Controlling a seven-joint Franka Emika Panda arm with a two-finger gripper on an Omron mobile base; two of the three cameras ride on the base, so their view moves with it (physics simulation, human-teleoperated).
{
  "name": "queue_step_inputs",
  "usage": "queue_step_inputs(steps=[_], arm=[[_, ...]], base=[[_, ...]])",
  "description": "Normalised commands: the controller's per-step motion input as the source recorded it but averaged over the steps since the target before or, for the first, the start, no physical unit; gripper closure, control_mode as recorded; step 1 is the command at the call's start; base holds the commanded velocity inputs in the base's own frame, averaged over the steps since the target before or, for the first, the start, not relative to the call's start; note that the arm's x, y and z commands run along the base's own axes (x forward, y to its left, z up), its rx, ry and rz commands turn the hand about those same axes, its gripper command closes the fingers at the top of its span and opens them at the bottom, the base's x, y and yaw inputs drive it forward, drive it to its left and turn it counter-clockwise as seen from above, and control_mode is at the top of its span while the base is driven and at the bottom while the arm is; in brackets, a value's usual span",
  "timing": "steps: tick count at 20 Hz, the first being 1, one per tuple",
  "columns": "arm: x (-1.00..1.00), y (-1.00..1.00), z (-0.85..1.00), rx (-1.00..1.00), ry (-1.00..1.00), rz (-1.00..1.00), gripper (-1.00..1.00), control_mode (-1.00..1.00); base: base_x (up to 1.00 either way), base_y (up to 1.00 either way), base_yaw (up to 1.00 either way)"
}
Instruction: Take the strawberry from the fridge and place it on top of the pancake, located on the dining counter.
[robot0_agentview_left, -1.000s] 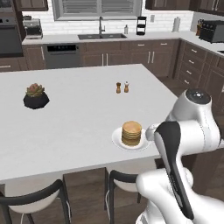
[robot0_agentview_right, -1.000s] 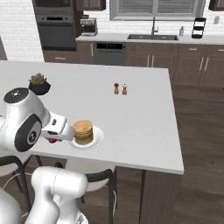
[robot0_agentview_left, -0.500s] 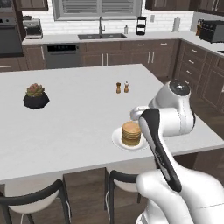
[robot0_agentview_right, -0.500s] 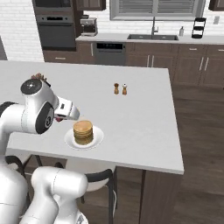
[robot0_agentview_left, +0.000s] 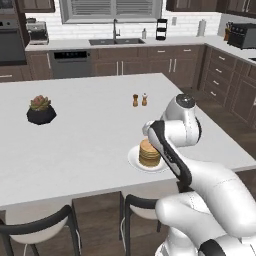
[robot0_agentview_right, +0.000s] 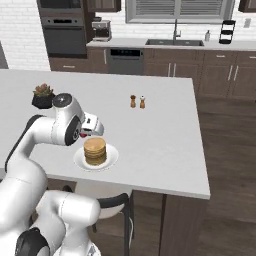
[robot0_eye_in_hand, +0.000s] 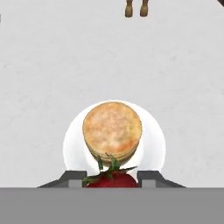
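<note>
I see the arm swing in over the counter (robot0_agentview_left: 75, 130) during the last second. One second ago the hand was low at the near edge, beside the plate; now it is above the near side of the plate (robot0_eye_in_hand: 153, 140).

The claw (robot0_eye_in_hand: 113, 178) is closed on the strawberry (robot0_eye_in_hand: 111, 177) — the red berry with its green leaves sits between the two fingertips (robot0_eye_in_hand: 151, 177), and the gap is only as wide as the berry. From the right base camera I see a little red under the hand (robot0_agentview_right: 81, 135).

The pancake (robot0_eye_in_hand: 112, 129) is just ahead of the claw and below it, and its top is bare. The berry overlaps only the near rim of the stack. Far ahead stand the two shakers (robot0_eye_in_hand: 135, 8), well apart from the plate.

So the carry is almost finished, I think. The claw needs to go a little more forward — until the berry is over the middle — then down and open. If I open now, the berry may roll off the edge onto the plate.
</note>
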Motion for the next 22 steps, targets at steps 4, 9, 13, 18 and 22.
queue_step_inputs(steps=[4, 9, 13, 18, 22], arm=[[0.53, 0.00, -0.16, 0.00, 0.07, 0.00, 1.00, -1.00], [0.17, 0.00, -0.19, -0.01, 0.13, 0.00, 1.00, -1.00], [0.00, 0.00, -0.33, -0.01, 0.11, 0.00, 1.00, -1.00], [0.07, 0.00, -0.30, -0.05, 0.03, 0.00, 1.00, -1.00], [0.17, 0.00, -0.24, -0.06, 0.00, 0.00, 1.00, -1.00]], base=[[0.00, 0.00, 0.00], [0.00, 0.00, 0.00], [0.00, 0.00, 0.00], [0.00, 0.00, 0.00], [0.00, 0.00, 0.00]])
